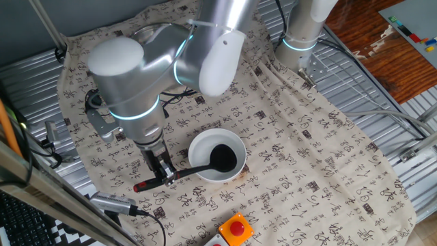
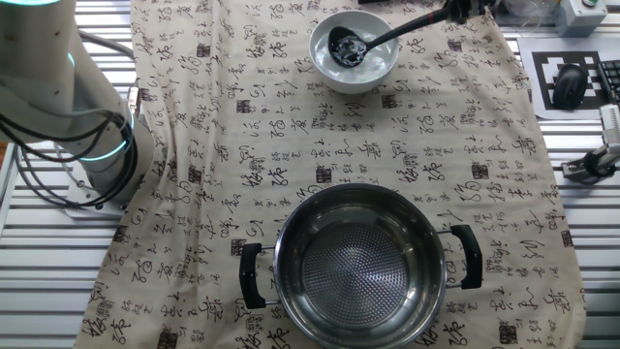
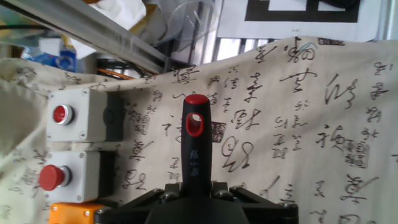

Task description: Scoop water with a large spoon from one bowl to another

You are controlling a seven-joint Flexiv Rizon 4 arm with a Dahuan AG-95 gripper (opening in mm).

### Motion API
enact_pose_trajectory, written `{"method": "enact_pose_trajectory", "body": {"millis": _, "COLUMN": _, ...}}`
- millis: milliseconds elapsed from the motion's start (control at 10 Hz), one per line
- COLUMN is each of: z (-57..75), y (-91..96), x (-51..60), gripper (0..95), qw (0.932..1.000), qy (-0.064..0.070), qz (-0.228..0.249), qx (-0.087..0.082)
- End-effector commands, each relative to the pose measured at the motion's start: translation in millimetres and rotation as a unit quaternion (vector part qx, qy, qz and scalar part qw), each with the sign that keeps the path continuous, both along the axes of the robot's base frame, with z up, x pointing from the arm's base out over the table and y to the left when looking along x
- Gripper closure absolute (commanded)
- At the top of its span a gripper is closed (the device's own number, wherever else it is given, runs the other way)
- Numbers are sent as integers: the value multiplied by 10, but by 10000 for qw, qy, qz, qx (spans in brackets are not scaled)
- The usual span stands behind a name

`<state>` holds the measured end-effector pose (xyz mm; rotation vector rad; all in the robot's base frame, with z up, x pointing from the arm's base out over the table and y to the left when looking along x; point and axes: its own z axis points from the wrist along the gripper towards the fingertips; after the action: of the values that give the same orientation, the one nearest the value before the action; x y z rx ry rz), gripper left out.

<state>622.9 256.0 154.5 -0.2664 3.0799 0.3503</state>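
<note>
Black plastic makes up the large spoon (image 1: 205, 166), a ladle with a deep round cup and a long thin handle that ends in red. Right now its cup sits down inside the white bowl (image 1: 216, 156), and the handle sticks out over the rim. The pincer (image 1: 166, 177) is closed tight on the handle near the red end. I think the spoon is light and stiff, but a full cup so far from the grip could make it tip or twist, so the hold must stay firm and the cup level. Smooth plastic may be a bit slippery too. In the other fixed view the white bowl has a little clear water in it. The steel pot (image 2: 359, 263), with two black side handles, stands well apart on the cloth over the worktop (image 2: 29, 291). It looks dry inside, so no water seems to be moved yet.
</note>
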Motion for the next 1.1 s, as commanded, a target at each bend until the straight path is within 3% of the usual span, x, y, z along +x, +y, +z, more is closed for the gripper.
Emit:
{"method": "enact_pose_trajectory", "body": {"millis": 100, "z": 67, "y": 10, "x": 3, "gripper": 950, "qw": 10000, "qy": 42, "qz": -12, "qx": -28}}
{"method": "enact_pose_trajectory", "body": {"millis": 400, "z": 168, "y": -9, "x": 5, "gripper": 950, "qw": 9999, "qy": 139, "qz": -3, "qx": -43}}
{"method": "enact_pose_trajectory", "body": {"millis": 1100, "z": 204, "y": -15, "x": -26, "gripper": 950, "qw": 9991, "qy": 397, "qz": 64, "qx": -125}}
